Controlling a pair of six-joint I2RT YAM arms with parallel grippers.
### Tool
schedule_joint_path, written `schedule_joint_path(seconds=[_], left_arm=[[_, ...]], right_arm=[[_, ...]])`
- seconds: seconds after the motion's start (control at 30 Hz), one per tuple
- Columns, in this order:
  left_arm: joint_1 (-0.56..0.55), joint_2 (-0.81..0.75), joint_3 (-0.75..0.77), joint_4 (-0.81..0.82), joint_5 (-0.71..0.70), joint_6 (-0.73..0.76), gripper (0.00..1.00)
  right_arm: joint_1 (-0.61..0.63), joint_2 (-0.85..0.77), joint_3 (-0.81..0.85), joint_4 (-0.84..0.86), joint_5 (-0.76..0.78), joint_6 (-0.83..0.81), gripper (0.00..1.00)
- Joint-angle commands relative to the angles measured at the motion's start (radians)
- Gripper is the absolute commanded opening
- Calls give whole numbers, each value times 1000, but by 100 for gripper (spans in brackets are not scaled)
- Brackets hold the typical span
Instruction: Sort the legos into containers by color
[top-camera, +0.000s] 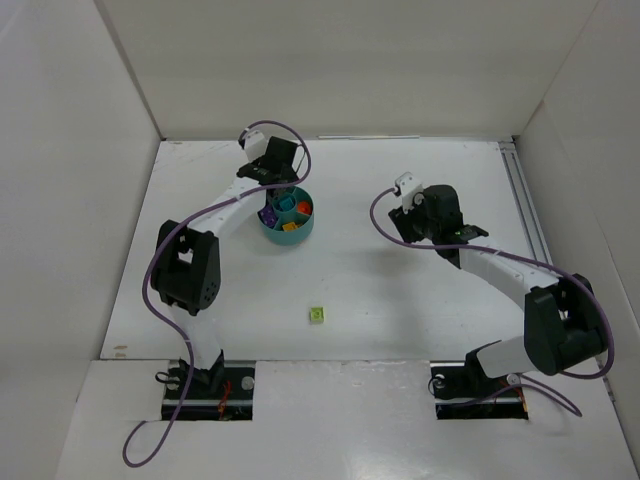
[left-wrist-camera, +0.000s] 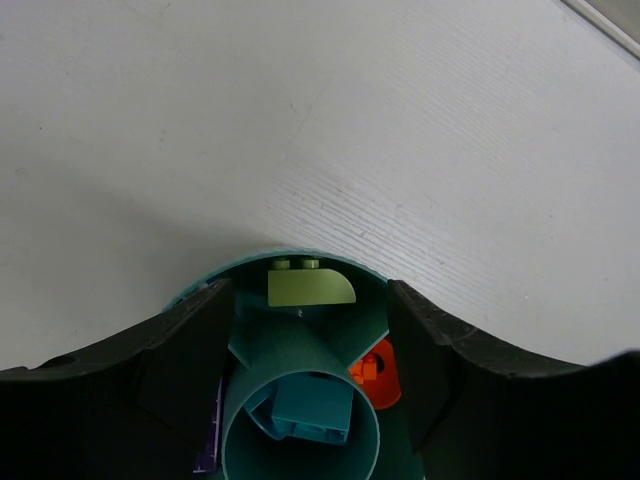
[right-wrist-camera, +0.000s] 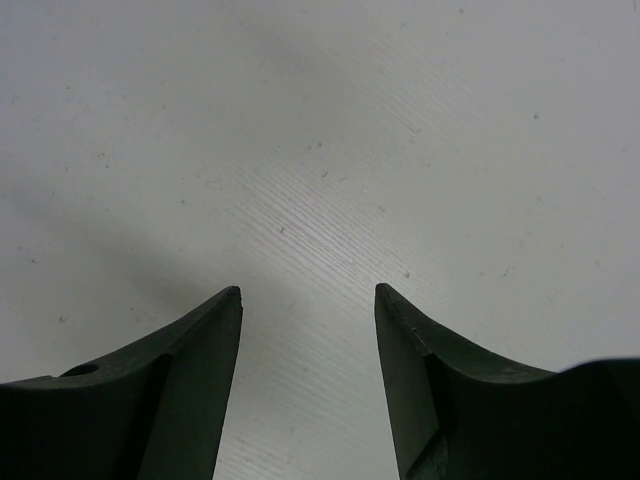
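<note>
Legos (left-wrist-camera: 311, 288), blocky plastic, fill round teal dish (top-camera: 287, 238).

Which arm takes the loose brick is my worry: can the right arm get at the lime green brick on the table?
Probably yes. The lime green brick lies alone on the table, nothing beside it, and the right gripper hangs open and empty; the left gripper is over the dish.

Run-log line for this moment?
left gripper: open over round teal plastic dish | right gripper: open, empty | lime green plastic brick: on table
</note>
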Motion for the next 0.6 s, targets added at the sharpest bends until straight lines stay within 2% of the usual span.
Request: schedule_joint_path(seconds=[0.0, 0.13, 0.23, 0.27, 0.37, 0.4, 0.43, 0.5, 0.57], left_arm=[[6, -82, -18, -10, -24, -6, 59], [6, -166, -53, -19, -33, -17, 67], [6, -246, -122, -19, -43, -37, 91], [6, -309, -148, -19, -32, -37, 99], [-3, -401, -275, 1, 20, -65, 99], [-3, -452, -335, 1, 42, -65, 99], [-13, -473, -364, 1, 60, -65, 99], [-36, -533, -418, -9, 89, -86, 99], [-67, -573, -502, -19, 103, -97, 99]], right_arm=[[-6, -47, 20, 53, -34, -30, 61], [65, -90, 11, 53, -35, -90, 62], [161, -129, 1, 2, -21, -104, 67], [230, -129, 0, 2, -21, -104, 69], [373, -138, -21, -11, 11, -113, 74], [478, -138, -35, -11, 11, -130, 75], [528, -112, -35, -11, 21, -165, 75], [618, -75, -46, -2, -11, -190, 77], [658, -3, -46, 19, -77, -216, 77]])
